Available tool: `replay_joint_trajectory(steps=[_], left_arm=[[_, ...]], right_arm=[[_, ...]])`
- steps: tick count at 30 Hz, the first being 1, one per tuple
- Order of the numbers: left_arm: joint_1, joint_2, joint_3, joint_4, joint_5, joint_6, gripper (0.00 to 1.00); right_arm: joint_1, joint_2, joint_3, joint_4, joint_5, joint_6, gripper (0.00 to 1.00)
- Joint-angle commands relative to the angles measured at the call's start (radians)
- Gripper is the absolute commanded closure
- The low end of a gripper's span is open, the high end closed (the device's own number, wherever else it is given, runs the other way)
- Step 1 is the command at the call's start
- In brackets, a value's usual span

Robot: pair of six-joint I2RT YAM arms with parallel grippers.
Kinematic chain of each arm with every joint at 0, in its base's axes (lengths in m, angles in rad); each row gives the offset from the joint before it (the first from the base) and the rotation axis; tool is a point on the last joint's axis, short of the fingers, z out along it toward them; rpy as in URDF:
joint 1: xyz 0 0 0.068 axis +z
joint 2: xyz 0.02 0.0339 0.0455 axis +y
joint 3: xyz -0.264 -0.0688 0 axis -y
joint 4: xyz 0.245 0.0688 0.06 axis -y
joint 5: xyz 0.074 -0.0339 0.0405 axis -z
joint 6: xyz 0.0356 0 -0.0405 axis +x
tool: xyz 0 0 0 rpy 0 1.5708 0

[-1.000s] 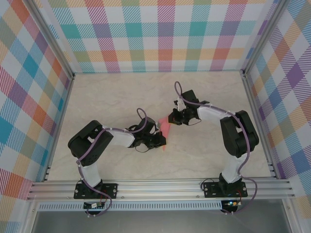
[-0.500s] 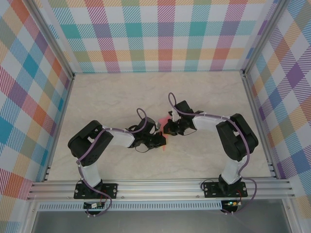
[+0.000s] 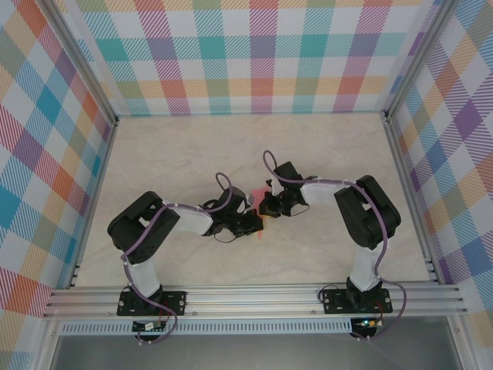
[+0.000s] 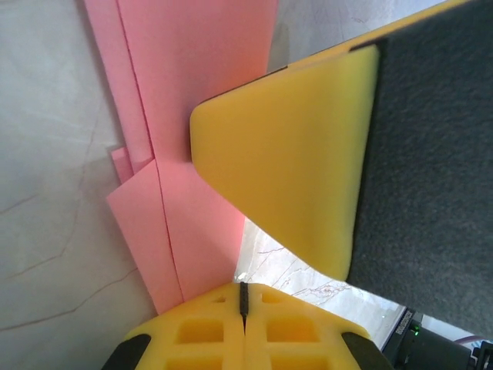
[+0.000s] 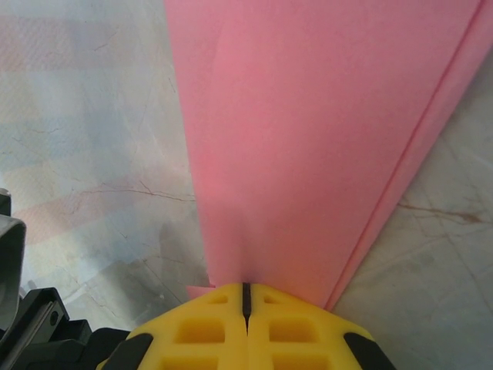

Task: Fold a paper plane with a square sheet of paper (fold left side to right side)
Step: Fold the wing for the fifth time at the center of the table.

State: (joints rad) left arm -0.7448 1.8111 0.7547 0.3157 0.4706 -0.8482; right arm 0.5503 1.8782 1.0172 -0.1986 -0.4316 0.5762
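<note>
From the top external view, both arms are seen meeting over the middle of the desk [image 3: 323, 154]. The left end effector [image 3: 256, 225] and right end effector [image 3: 269, 208] stand just beside each other, with the pink paper [image 3: 264, 230] between and partly under them, so little of it is seen.

In the left wrist view, the left end effector [image 4: 243, 297] is closed, seam tight, its tips at the near edge of the pink paper [image 4: 200, 77]. Several stacked layers and a long crease are visible there. A yellow finger of the right end effector [image 4: 293, 154] rests on the paper just beyond.

In the right wrist view, the right end effector [image 5: 246, 297] is likewise closed, its tips at the narrow end of the pink paper [image 5: 308, 116], which lies flat along the desk. Whether paper is pinched or only pressed cannot be told.

The step is judged to be crease-setting. Firm downward pressure should be applied along the fold line while one tip pins the layers, so that edges are not skewed.
</note>
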Motion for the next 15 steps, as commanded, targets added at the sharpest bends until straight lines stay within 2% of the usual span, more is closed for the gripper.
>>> replay_joint_trajectory(steps=[1,15], left_arm=[[-0.008,0.051,-0.051,-0.070,-0.047,-0.017,1.00],[-0.007,0.069,-0.071,-0.047,-0.047,-0.028,1.00]], right_arm=[[-0.031,0.027,0.016,0.035,0.076,-0.045,0.96],[-0.108,0.098,0.143,0.015,0.065,-0.101,0.95]])
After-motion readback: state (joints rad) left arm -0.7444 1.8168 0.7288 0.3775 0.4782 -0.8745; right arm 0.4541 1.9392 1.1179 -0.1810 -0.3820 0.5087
